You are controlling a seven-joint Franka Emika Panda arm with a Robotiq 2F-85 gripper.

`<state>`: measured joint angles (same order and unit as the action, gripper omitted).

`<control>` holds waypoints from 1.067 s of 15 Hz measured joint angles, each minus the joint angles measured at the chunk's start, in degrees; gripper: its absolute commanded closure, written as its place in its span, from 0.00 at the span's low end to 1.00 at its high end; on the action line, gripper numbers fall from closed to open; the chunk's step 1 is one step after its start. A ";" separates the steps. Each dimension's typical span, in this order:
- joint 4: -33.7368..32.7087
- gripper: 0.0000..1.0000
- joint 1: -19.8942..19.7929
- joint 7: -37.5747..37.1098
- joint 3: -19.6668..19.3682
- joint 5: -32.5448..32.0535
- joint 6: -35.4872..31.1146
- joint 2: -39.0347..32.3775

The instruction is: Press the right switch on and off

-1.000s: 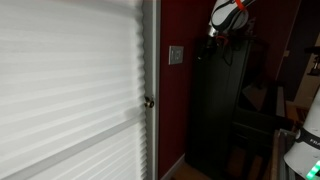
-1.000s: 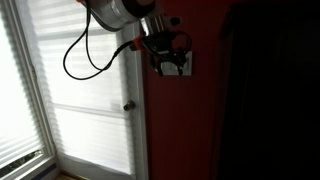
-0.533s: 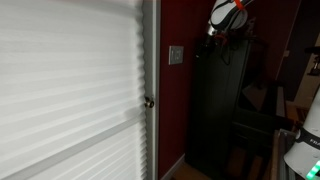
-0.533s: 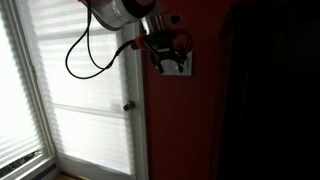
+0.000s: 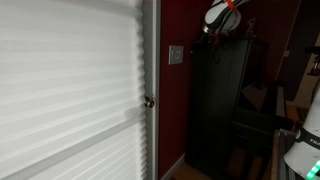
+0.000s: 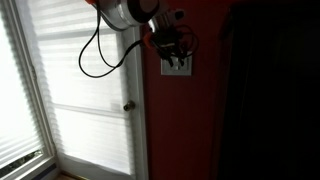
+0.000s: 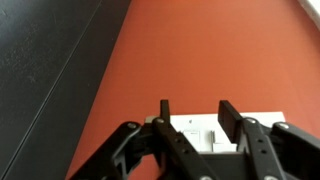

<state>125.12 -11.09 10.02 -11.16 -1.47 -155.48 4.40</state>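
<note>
The small pale wall plate [image 5: 176, 55] sits on the red wall between the door frame and the black cabinet. It also shows in an exterior view [image 6: 179, 68], partly covered by my gripper [image 6: 172, 52]. In the wrist view the plate [image 7: 205, 124] lies just ahead of my gripper [image 7: 197, 113], framed between the two black fingers, which stand apart and hold nothing. Two rockers show faintly on the plate; the right switch is partly hidden behind a finger [image 7: 231, 118]. I cannot tell whether a fingertip touches the plate.
A tall black cabinet [image 5: 220, 100] stands right beside the plate. A white door with closed blinds [image 5: 70, 90] and a round metal knob [image 5: 149, 101] is on the plate's other side. A black cable [image 6: 95, 50] loops off the arm.
The gripper has moved up and closer in over the wall plate; the arm's wrist has shifted slightly toward the wall. The cable loop has swung along with it.
</note>
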 measured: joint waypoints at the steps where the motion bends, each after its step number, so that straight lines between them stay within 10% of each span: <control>1: -0.53 0.83 0.02 0.51 0.00 0.53 -1.42 -0.77; 4: -2.11 0.99 0.05 1.58 0.00 1.77 -5.07 -3.28; 16: -8.41 1.00 0.02 7.49 2.41 9.73 -14.48 -11.28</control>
<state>116.72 -11.07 17.50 -8.76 8.27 -169.96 -6.88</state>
